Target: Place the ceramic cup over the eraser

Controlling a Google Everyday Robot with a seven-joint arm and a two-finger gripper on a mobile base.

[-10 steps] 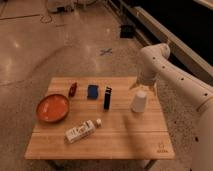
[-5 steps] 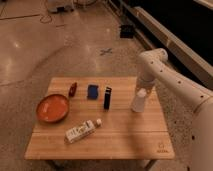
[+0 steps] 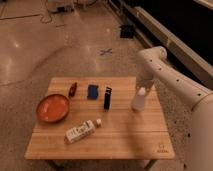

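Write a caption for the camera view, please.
Gripper at the ceramic cup, apart from the eraser on the wooden table.

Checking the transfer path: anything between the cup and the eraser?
No. In the camera view, only bare table lies between the cup and the eraser; the blue pad sits beyond the eraser. The gripper is at the cup's top.

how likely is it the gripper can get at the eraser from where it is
Probably yes: the gripper is at the cup near the right edge of the table, the eraser stands toward the middle, and nothing lies between them.
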